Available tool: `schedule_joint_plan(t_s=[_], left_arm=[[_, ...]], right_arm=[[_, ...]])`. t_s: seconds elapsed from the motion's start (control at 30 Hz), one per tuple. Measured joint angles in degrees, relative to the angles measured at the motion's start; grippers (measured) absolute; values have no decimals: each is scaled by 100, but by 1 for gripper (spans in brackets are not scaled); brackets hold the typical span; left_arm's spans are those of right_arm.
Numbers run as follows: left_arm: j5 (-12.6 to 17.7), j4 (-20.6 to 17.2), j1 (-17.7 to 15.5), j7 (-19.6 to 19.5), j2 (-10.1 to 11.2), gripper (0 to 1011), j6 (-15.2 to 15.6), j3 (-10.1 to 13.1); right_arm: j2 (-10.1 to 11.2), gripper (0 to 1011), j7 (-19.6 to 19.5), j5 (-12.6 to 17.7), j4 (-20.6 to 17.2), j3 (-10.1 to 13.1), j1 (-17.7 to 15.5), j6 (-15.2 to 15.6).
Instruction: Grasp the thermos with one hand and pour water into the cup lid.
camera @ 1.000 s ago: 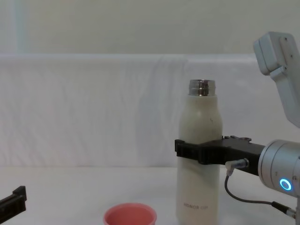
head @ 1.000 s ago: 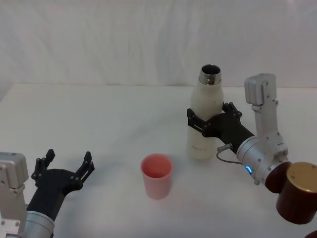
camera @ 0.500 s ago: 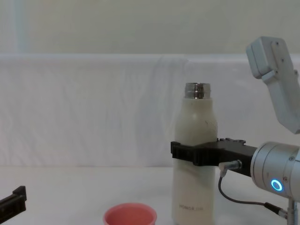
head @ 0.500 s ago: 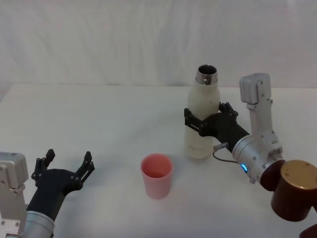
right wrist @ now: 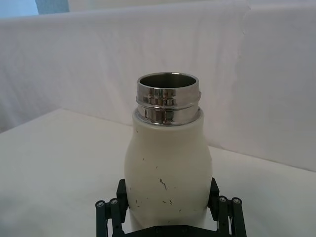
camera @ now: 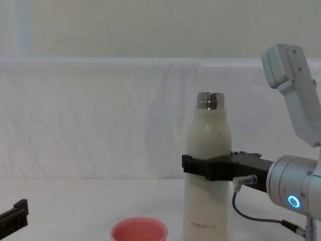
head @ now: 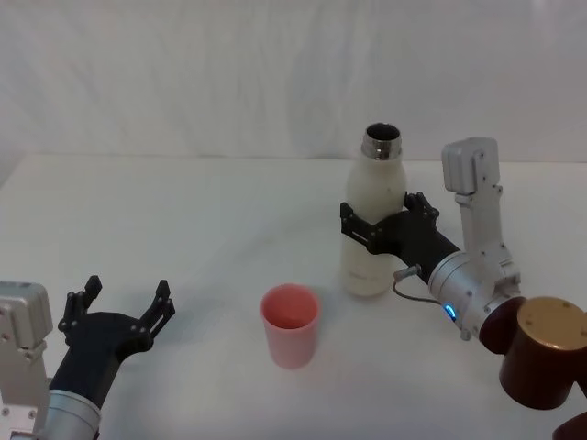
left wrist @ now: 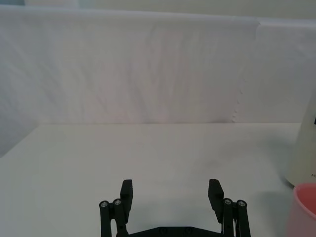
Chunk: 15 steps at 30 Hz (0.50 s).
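The thermos (head: pixel 373 220) stands upright right of the table's middle, its cream body topped by an open steel neck (right wrist: pixel 168 96). My right gripper (head: pixel 378 229) is shut on the thermos at mid height, its black fingers (camera: pixel 193 164) on either side of the body (camera: pixel 208 145). The pink cup lid (head: pixel 290 323) stands upright to the front left of the thermos, apart from it, and shows at the lower edge of the chest view (camera: pixel 139 231). My left gripper (head: pixel 119 307) rests open at the front left, far from both; nothing lies between its fingers (left wrist: pixel 126 190).
The white table (head: pixel 183 220) runs back to a white cloth wall (head: pixel 229 73). My right arm's silver forearm (head: pixel 472 284) and brown joint (head: pixel 548 353) fill the front right corner. The cup lid's rim (left wrist: pixel 307 202) shows beside the thermos base in the left wrist view.
My right gripper has carried the thermos a little to the left, toward the cup lid, still upright. The left gripper and the cup lid have stayed in place.
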Motion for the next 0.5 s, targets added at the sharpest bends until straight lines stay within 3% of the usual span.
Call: schedule_joint_plan(t_s=[0.5], left_arm=[[0,0,0,0,0,1001,0,0]], right_arm=[[59,956,-25,58,43,-46,26,-1]])
